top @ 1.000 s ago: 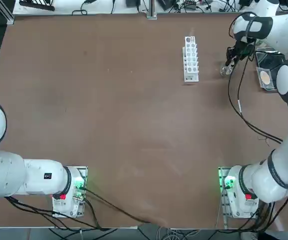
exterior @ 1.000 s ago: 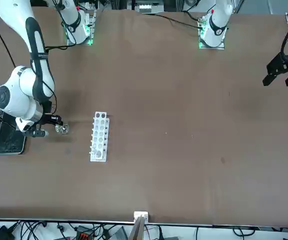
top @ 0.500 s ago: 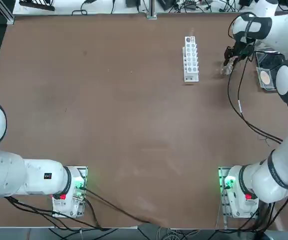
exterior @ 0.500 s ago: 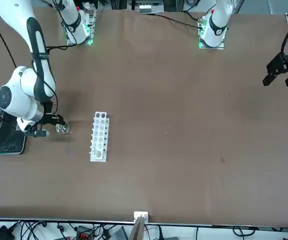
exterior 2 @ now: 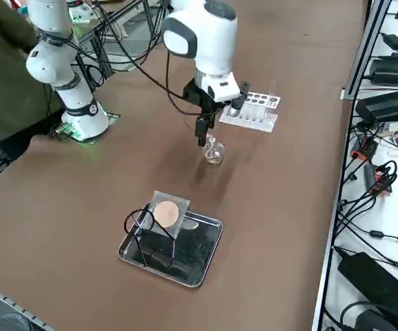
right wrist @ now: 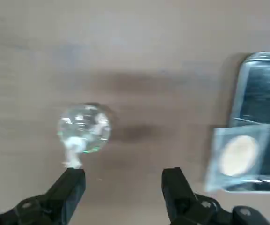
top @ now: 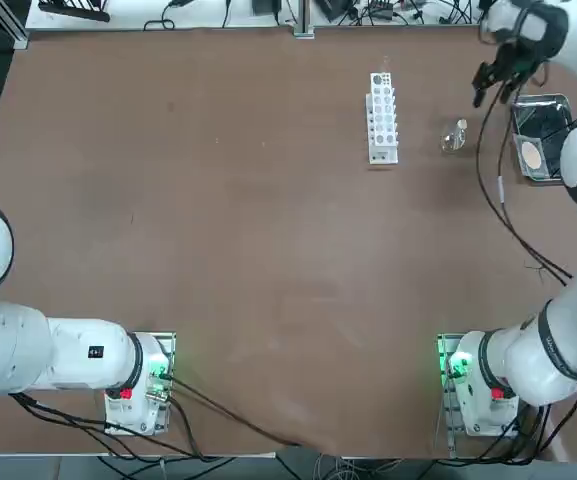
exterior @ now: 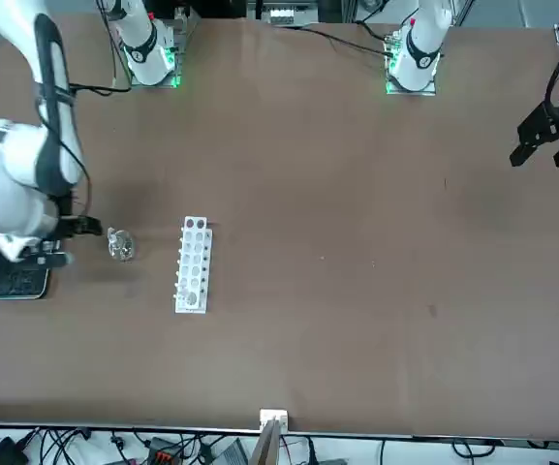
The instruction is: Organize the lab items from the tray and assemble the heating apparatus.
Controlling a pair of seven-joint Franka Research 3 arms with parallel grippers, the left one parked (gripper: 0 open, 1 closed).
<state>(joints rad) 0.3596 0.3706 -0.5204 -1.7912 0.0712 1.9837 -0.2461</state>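
The right gripper (right wrist: 123, 187) hovers empty, fingers spread wide, above the burner bottle (right wrist: 84, 128) at centre-left. Fragile, slippery glass: probably best gripped gently around its body.

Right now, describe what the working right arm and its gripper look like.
The right arm has glossy white rounded shells with dark grey joint bands. A loose black cable runs along it. Its base glows green and carries a red marking. The right gripper has two black angular fingers on a black hand body.
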